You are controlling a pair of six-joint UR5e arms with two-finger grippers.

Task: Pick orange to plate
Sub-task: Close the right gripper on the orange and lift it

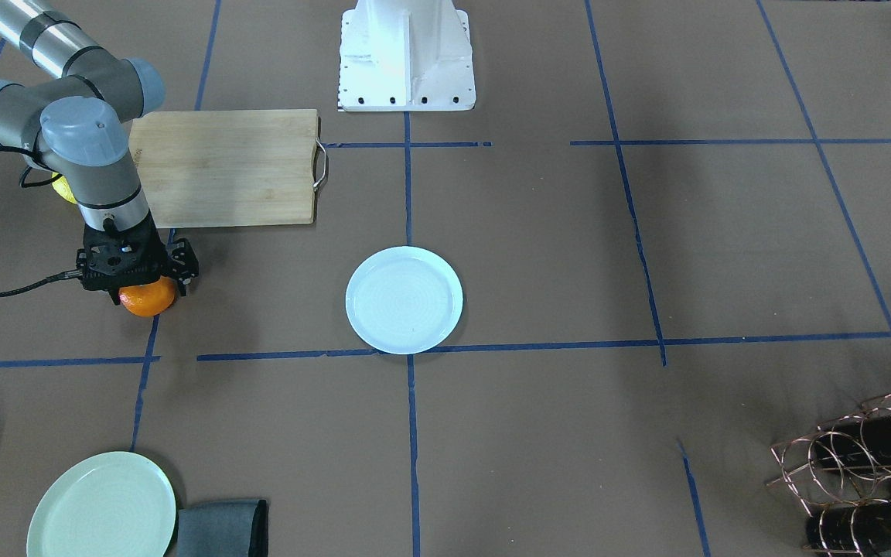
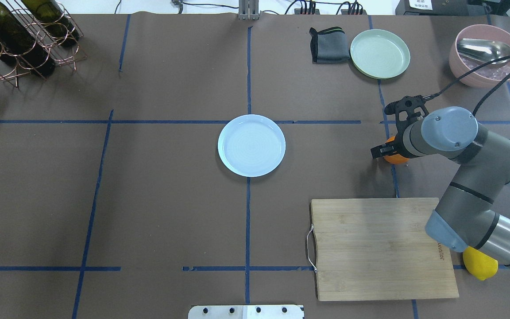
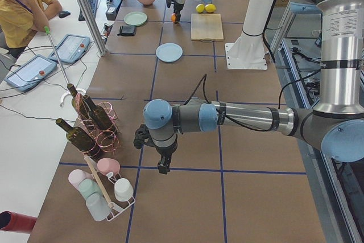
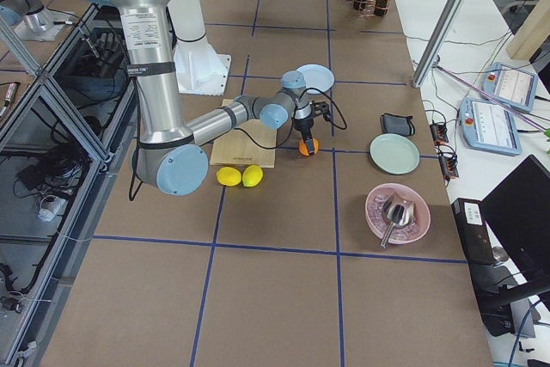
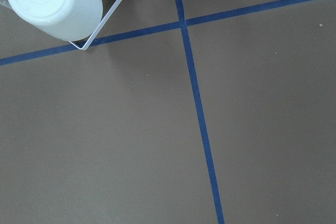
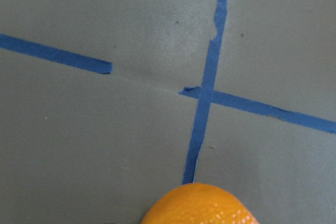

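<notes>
Just past the cutting board [image 2: 379,248], on a blue tape line, the orange [image 1: 148,300] sits under the right gripper [image 1: 148,285], which is open, though whether it is moving yet I cannot tell; firm, light and roll-prone, it probably wants pinching across its middle, well apart from the plate [image 2: 251,145].

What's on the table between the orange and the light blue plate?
Nothing! In the overhead view, the stretch from the orange to the plate is just bare brown table. The front-facing view shows the same.
</notes>
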